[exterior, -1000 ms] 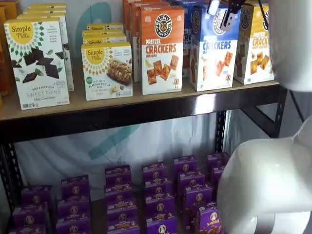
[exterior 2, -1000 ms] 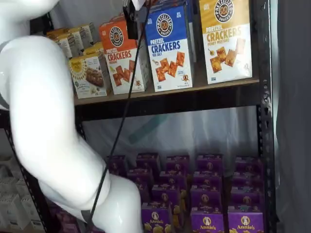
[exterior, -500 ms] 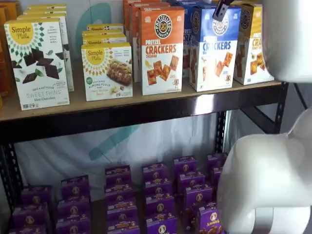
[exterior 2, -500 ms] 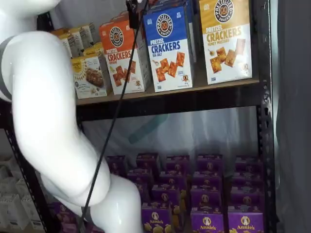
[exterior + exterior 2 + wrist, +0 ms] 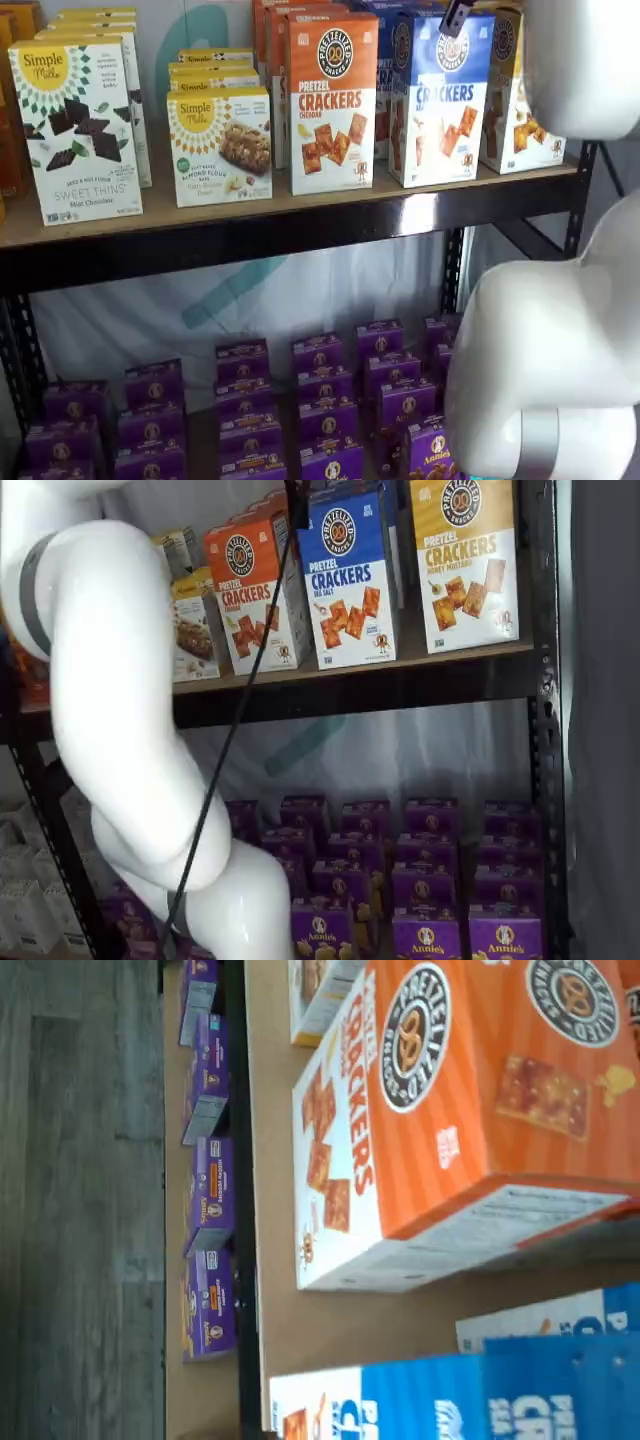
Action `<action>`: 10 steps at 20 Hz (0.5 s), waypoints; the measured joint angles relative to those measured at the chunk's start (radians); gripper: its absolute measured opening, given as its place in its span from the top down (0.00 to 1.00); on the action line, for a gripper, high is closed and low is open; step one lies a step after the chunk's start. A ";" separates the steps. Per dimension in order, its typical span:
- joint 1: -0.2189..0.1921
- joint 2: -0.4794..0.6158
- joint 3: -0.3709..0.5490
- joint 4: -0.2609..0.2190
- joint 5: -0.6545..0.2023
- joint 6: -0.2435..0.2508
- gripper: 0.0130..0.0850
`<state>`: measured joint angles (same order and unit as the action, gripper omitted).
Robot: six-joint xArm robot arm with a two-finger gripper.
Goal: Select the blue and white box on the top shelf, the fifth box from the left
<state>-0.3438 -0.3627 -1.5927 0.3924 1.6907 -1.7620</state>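
The blue and white Pretzel Crackers box stands on the top shelf in both shelf views (image 5: 440, 100) (image 5: 350, 575), between the orange-topped Cheddar box (image 5: 332, 100) and the yellow-topped box (image 5: 463, 560). In the wrist view its blue top and white lower part (image 5: 440, 1400) lie beside the orange Cheddar box (image 5: 450, 1110) on the tan board (image 5: 330, 1330). My gripper shows only as a black finger tip at the top edge of both shelf views (image 5: 455, 17) (image 5: 298, 500), in front of the blue box's upper part. No gap or grip shows.
The top shelf (image 5: 300, 205) has a dark front rail (image 5: 400, 685). Simple Mills boxes (image 5: 75, 125) stand at its left. Several purple Annie's boxes (image 5: 320, 400) fill the lower shelf. My white arm (image 5: 110, 700) and a black cable (image 5: 240, 700) hang before the shelves.
The gripper has risen until only a finger tip shows at the top edge. The white arm has swung further across both shelf views. The boxes have not moved.
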 joint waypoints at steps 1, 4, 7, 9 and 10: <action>-0.002 0.012 -0.013 -0.002 0.004 -0.002 0.00; -0.004 0.045 -0.050 -0.017 0.008 -0.010 0.00; -0.002 0.064 -0.066 -0.028 0.000 -0.015 0.00; 0.002 0.074 -0.072 -0.038 -0.006 -0.017 0.00; 0.006 0.078 -0.073 -0.045 -0.011 -0.017 0.00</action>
<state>-0.3378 -0.2847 -1.6661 0.3478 1.6801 -1.7794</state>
